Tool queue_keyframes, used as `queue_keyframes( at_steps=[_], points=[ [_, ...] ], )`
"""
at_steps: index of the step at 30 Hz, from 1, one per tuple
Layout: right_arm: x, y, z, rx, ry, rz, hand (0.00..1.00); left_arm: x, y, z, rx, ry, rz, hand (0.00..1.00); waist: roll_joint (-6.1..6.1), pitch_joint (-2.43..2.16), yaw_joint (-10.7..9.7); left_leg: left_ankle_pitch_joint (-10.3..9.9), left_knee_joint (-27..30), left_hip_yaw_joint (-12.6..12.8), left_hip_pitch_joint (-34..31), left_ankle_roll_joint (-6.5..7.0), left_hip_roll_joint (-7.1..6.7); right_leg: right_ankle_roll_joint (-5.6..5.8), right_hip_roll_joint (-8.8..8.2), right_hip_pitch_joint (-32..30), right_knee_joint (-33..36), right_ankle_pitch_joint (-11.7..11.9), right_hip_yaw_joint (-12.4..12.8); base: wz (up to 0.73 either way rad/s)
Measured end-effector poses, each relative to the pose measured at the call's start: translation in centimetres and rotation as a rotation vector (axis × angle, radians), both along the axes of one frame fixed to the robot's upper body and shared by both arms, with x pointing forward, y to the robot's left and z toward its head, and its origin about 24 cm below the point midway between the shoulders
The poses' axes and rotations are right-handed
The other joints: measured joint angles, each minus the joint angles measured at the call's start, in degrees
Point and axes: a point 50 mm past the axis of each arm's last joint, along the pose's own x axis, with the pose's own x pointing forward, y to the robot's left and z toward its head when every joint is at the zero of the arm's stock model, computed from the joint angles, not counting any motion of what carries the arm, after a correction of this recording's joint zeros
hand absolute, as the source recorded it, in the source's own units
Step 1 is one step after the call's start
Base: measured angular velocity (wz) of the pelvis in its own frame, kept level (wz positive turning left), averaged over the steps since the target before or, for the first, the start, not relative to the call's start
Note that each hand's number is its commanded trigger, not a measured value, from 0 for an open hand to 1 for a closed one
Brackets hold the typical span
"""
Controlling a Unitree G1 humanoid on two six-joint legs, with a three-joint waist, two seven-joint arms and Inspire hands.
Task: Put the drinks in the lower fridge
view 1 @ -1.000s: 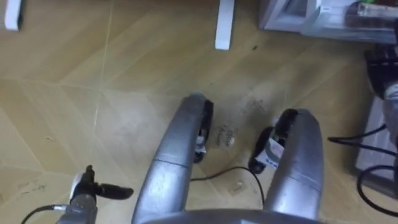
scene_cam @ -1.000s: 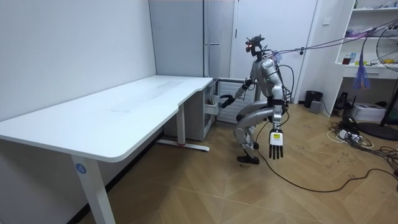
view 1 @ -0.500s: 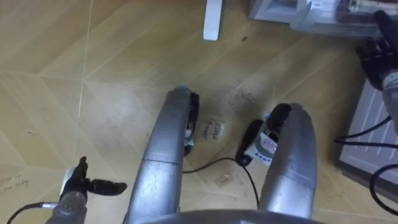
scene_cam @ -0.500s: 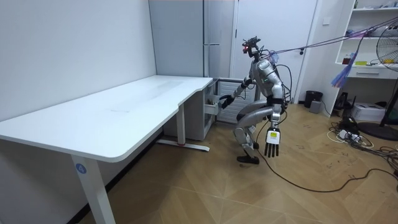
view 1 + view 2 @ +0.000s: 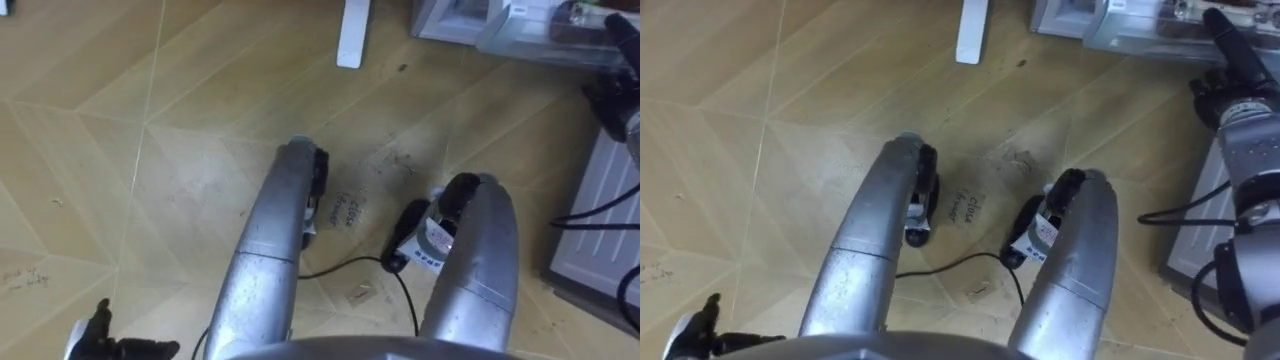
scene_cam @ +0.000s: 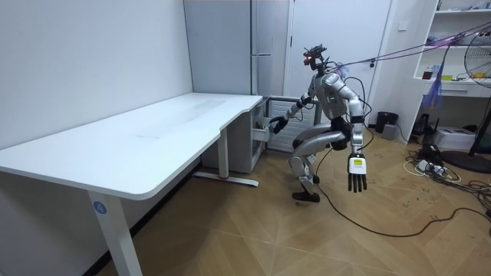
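Drinks cannot be picked out for certain: blurred dark shapes [image 5: 580, 18] behind the clear front of the fridge drawer [image 5: 520, 32] may be them. The drawer stands open, low on the grey fridge [image 6: 253, 69].

The right hand [image 5: 1223, 75] is right at the drawer's near edge. Whether it touches the drawer, and whether it is spread or closed, I cannot tell. The left hand [image 6: 357, 172] hangs well back from the drawer, low over the wooden floor [image 5: 200, 120]. Its fingers are straight, point down and hold nothing. The robot crouches with bent knees facing the drawer. The white worktop [image 6: 153, 138] runs away from the drawer's left side, and one white foot [image 5: 352, 35] of it lies on the floor near the drawer.

Judging from this, the stowing step is near its end or between bottles. The main risk is at the drawer's edge. A right hand that snags the clear front could jerk the drawer or tip what stands inside it. Reaching further from so deep a crouch could also unsettle the robot's balance.
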Motion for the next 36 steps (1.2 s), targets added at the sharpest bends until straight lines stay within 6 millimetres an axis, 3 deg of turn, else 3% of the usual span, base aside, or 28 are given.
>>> queue_keyframes(
  at_steps=[3, 9, 15, 17, 19, 21, 26, 36],
  points=[
    [0.1, -0.2, 0.5, -0.021, 0.032, -0.017, 0.0, -1.0, 0.7, 0.3, 0.027, 0.009, 0.044, 0.0, -0.01, 0.02, 0.5, 0.1, 0.9, -0.8, -0.2, -0.36, 0.0, -1.02, -0.08, 0.0, 1.3, -0.5, -0.5, 0.09],
    [1.3, 1.1, 2.0, -0.061, 0.065, 0.006, 0.0, -2.1, 1.5, 0.7, 0.063, 0.023, 0.064, 0.0, -0.04, 0.04, 1.0, 1.1, 1.0, -2.9, -0.9, -2.39, 0.93, -3.64, -0.56, 0.3, 2.0, -1.6, -3.6, 0.01],
    [3.7, 2.5, 5.1, -0.104, -0.014, 0.052, 0.0, -1.9, 2.1, 1.1, 0.099, 0.001, 0.07, 0.0, -0.27, 0.17, 1.9, 1.7, 0.3, -5.5, -0.1, -4.81, 1.01, -6.13, -0.95, 2.6, 2.0, -2.8, -6.9, 0.11],
    [4.3, 2.6, 6.7, -0.159, -0.054, 0.049, 0.0, -1.8, 2.1, 1.2, 0.097, -0.011, 0.083, 0.0, -0.76, 0.45, 3.1, 1.4, 0.1, -6.1, 0.7, -5.28, 1.0, -6.93, -1.01, 3.9, 2.0, -3.3, -7.7, 0.13],
    [4.5, 2.3, 7.9, -0.201, -0.084, 0.044, 0.0, -1.9, 2.1, 1.2, 0.094, -0.011, 0.091, 0.0, -1.35, 0.78, 4.0, 1.3, -0.2, -6.4, 1.1, -5.52, 0.97, -7.02, -1.02, 4.6, 1.9, -3.7, -8.2, 0.12],
    [4.7, 2.2, 8.8, -0.213, -0.108, 0.04, 0.0, -2.0, 2.2, 1.2, 0.095, -0.002, 0.094, 0.0, -1.37, 0.79, 4.6, 1.2, -0.4, -7.4, 1.2, -5.7, 0.99, -7.07, -0.95, 5.7, 1.3, -3.9, -9.4, 0.1],
    [4.6, 2.3, 8.4, -0.229, -0.069, 0.034, 0.0, -2.2, 2.2, 1.3, 0.091, -0.001, 0.092, 0.0, -1.43, 0.81, 4.5, 1.2, -0.9, -7.9, 1.9, -5.7, 0.93, -6.39, -0.92, 7.1, 0.0, -3.8, -10.4, 0.01],
    [4.5, 2.3, 8.1, -0.231, -0.029, 0.007, 0.0, -0.7, 2.0, 1.8, 0.076, -0.063, 0.078, 0.0, -1.35, 0.77, 5.1, 1.1, -1.2, -7.7, 3.2, -5.76, 0.77, -6.15, -1.09, 8.5, 0.0, -4.2, -10.3, 0.01]
  ],
)
